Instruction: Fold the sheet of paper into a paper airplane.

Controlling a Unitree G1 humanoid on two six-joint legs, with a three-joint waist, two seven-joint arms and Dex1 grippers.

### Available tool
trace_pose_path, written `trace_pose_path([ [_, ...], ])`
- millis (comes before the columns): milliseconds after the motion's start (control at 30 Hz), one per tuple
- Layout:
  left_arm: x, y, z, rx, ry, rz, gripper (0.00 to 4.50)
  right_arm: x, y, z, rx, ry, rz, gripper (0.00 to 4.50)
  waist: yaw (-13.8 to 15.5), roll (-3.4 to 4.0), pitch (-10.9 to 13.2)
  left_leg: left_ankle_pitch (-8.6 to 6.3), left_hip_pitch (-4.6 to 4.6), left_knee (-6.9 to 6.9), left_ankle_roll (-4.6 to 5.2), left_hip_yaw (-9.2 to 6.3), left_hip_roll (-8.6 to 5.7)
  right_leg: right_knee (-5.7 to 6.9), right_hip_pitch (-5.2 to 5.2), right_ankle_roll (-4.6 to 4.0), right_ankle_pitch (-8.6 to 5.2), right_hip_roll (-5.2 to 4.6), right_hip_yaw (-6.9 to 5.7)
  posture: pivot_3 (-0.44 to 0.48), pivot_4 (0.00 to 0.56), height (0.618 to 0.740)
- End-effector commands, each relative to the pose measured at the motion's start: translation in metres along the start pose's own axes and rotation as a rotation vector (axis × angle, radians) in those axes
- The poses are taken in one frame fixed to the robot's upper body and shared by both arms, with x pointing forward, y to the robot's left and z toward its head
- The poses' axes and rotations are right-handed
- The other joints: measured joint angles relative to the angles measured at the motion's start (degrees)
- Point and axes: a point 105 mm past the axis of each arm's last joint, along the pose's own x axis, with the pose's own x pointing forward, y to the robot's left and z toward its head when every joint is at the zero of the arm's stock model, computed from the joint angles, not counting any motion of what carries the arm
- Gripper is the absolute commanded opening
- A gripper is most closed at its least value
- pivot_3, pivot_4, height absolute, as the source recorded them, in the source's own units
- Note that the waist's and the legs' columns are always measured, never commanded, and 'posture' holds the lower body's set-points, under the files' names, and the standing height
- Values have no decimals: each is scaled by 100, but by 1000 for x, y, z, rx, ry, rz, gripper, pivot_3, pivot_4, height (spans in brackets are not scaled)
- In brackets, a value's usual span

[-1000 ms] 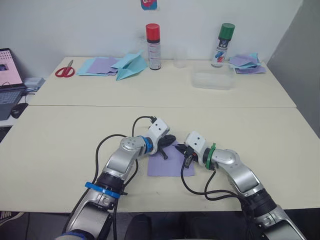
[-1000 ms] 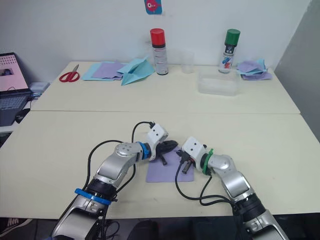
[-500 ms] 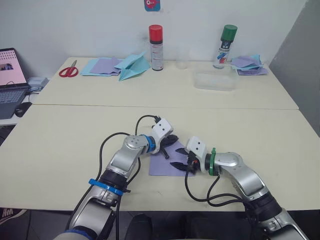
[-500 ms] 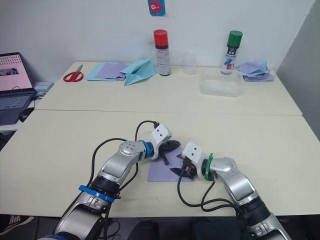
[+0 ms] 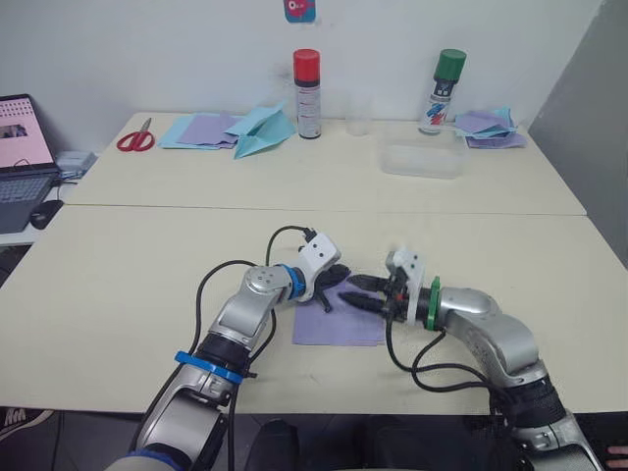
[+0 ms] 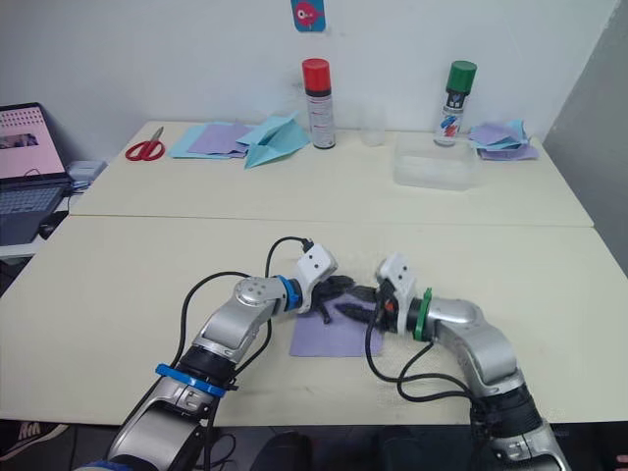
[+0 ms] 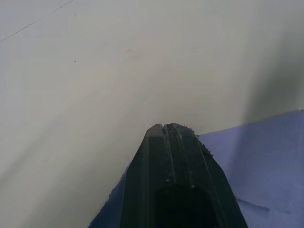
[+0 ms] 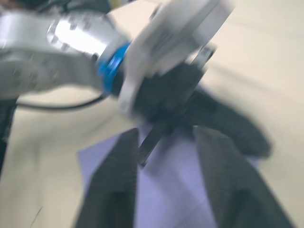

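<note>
Two grippers met over the sheet of paper point(image 5: 339, 319) near the front edge of the near table point(image 5: 118, 294).

From the head views, the lavender sheet lay flat close to that edge, roughly midway along it. The left gripper point(image 5: 332, 285) pressed on the sheet's far-left corner with its fingers closed together. The right gripper point(image 5: 365, 291) reached in from the right over the sheet's far edge, its fingers spread apart, tips just beside the left gripper. From the left wrist view, the closed fingers point(image 7: 173, 156) rested at the sheet's edge where paper met bare tabletop. From the right wrist view, which was blurred, the spread fingers point(image 8: 116, 185) seemed to hover above the sheet, pointing at the left gripper.
</note>
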Motion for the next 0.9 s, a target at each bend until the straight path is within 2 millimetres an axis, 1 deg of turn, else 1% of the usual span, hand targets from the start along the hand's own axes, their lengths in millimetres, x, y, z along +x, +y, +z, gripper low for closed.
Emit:
trace_pose_path([
  [33, 5, -15, -30, -36, 99, -48, 0, 5, -19, -11, -36, 52, -126, 327, 5, 0, 0, 0, 0, 0, 0, 1, 0, -1, 0, 0, 0, 0, 0, 0, 150, 740],
  [67, 5, -15, -30, -34, 100, -49, 0, 6, -24, -19, -35, 87, -155, 48, 7, 0, 0, 0, 0, 0, 0, 2, 0, -2, 0, 0, 0, -1, 1, 0, 150, 740],
  [167, 5, -14, -31, -34, 103, -47, 0, 6, -33, -41, -51, 185, -210, 48, 7, 0, 0, 0, -1, 0, 0, 4, 0, -2, -1, 0, 0, -4, 5, 0, 150, 740],
  [233, 5, -15, -31, -32, 104, -48, 0, 4, -34, -47, -71, 219, -222, 48, 4, 4, -6, 0, 0, 0, 0, 4, 0, -1, -2, 0, 0, -4, 10, 0, 150, 740],
  [367, 5, -17, -32, -27, 107, -56, 0, -6, -29, -62, -83, 284, -209, 48, 7, 7, -14, 0, 2, 1, 0, 3, 0, -1, 4, 0, 0, -4, 2, 0, 150, 740],
  [467, 5, -18, -32, -24, 108, -58, 0, -16, -27, -68, -72, 303, -218, 48, 7, 6, -25, 0, 2, 0, 0, 3, 0, -6, 7, 0, -1, -4, 1, 0, 150, 740],
  [533, 5, -18, -33, -23, 109, -59, 0, -27, -26, -70, -66, 311, -223, 48, 11, 6, -26, 0, 4, 0, 0, 3, 0, -6, 10, 1, -1, -4, 1, 0, 150, 740],
  [600, 4, -18, -33, -22, 109, -58, 0, -36, -23, -69, -70, 307, -218, 48, 12, 6, -27, 0, 11, 0, 0, 1, 1, -11, 20, 0, -1, -4, -1, 0, 150, 740],
  [667, 3, -18, -34, -22, 110, -58, 0, -38, -18, -62, -75, 264, -202, 48, 9, 5, -27, 0, 19, -1, 0, 0, 1, -14, 32, 0, -2, -6, -2, 0, 150, 740],
  [800, 2, -18, -34, -21, 110, -57, 0, -31, -9, -32, -56, 79, -183, 48, -6, 5, -26, 0, 23, -1, 0, -1, 1, -13, 34, 0, -2, -3, -3, 0, 150, 740],
  [900, 2, -18, -34, -20, 110, -58, 0, -24, -6, -19, -99, 7, -183, 48, -8, 7, -25, 0, 23, -2, 0, -4, 1, -10, 32, 0, -2, 1, -6, 0, 150, 740],
])
